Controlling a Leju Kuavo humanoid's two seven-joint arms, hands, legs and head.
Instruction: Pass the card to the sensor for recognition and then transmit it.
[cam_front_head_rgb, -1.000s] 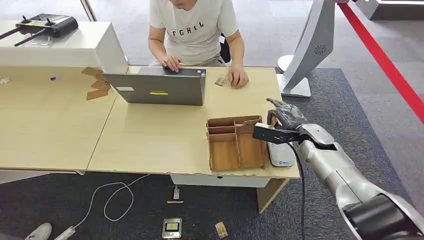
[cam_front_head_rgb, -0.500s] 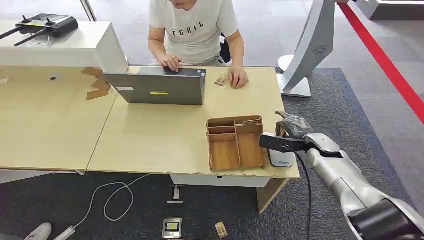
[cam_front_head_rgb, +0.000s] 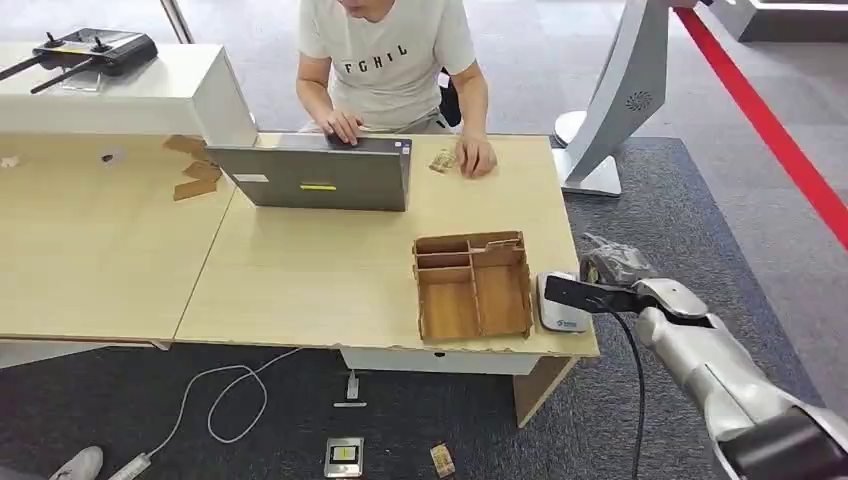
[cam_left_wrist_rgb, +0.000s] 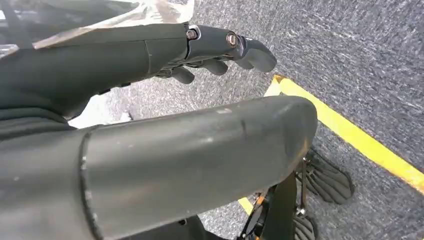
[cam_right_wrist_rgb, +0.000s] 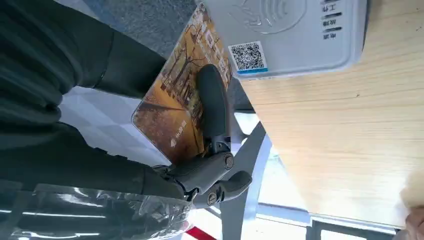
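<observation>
**Right wrist view: card held off the table edge, drop risk near the reader**

Right wrist view shows the amber, tree-printed plastic card (cam_right_wrist_rgb: 177, 112) pinned under a dark finger (cam_right_wrist_rgb: 212, 107) of my right hand (cam_right_wrist_rgb: 165, 150), the other fingers not closed across its face. One corner of the card sits just beside the white rounded card-reader sensor (cam_right_wrist_rgb: 290, 35) with its QR label; I cannot tell whether they touch.

In the head view the right hand (cam_front_head_rgb: 612, 268) hangs past the right edge of the pale wooden table (cam_front_head_rgb: 330, 270), with the sensor (cam_front_head_rgb: 560, 303) lying on the table just beside the compartmented brown wooden tray (cam_front_head_rgb: 472, 285).

The left hand (cam_left_wrist_rgb: 220, 47) hangs over the grey carpet, fingers loosely extended, holding nothing.

Risks, as I judge them:
- The hold looks like a single finger pressing on a slick surface; a knock against the reader's rim could pivot or free the card.
- The hand is over carpet, not table, so a dropped card falls to the floor.
- The card looks tilted relative to the reader, which may spoil recognition.
- A seated person in a white T-shirt (cam_front_head_rgb: 388, 50) works at the grey laptop (cam_front_head_rgb: 315, 178), well apart.
</observation>
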